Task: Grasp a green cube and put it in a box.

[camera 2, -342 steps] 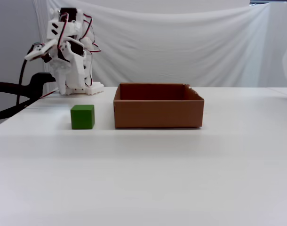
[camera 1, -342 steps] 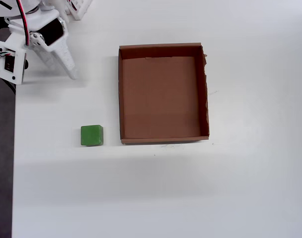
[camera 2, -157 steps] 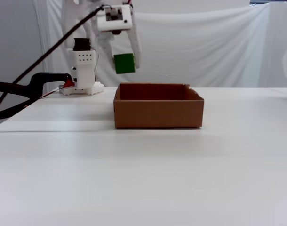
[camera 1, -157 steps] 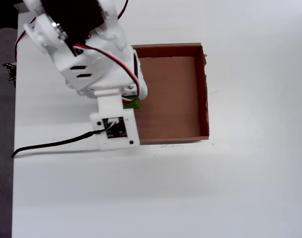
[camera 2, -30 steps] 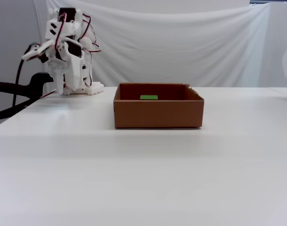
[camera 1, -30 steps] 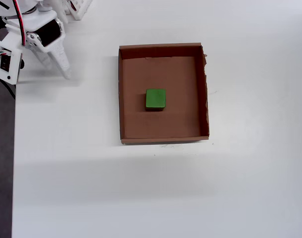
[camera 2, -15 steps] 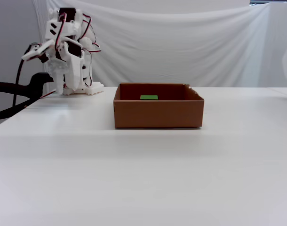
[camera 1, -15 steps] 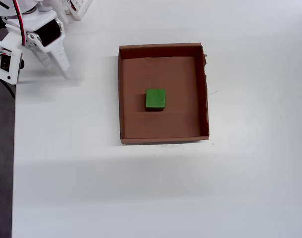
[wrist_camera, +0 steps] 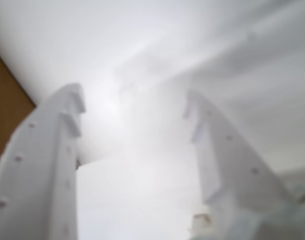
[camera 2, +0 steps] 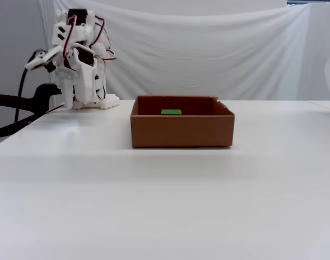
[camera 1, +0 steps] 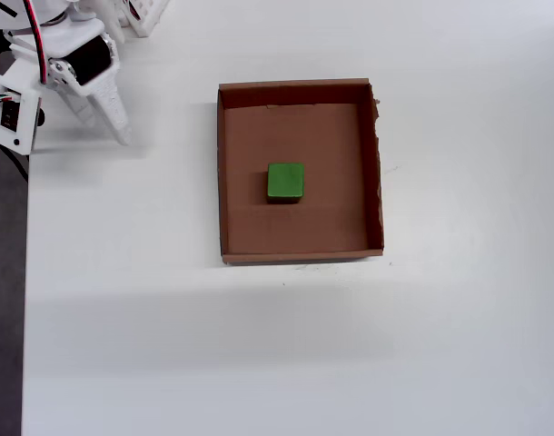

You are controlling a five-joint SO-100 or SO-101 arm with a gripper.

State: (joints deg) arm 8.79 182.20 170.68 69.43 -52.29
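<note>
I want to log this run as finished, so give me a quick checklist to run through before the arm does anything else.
1. Green cube inside the box: ok, it sits near the middle of the floor in the overhead view.
2. Cube clear of the walls: ok, brown floor shows on all four sides.
3. Gripper empty: ok, the wrist view shows the jaws apart with nothing between them.
4. Arm clear of the box: ok, it is folded near its base at the table's far left corner in the fixed view.
5. Cube lying flat: cannot tell for certain; only its top edge shows above the wall in the fixed view.
</note>
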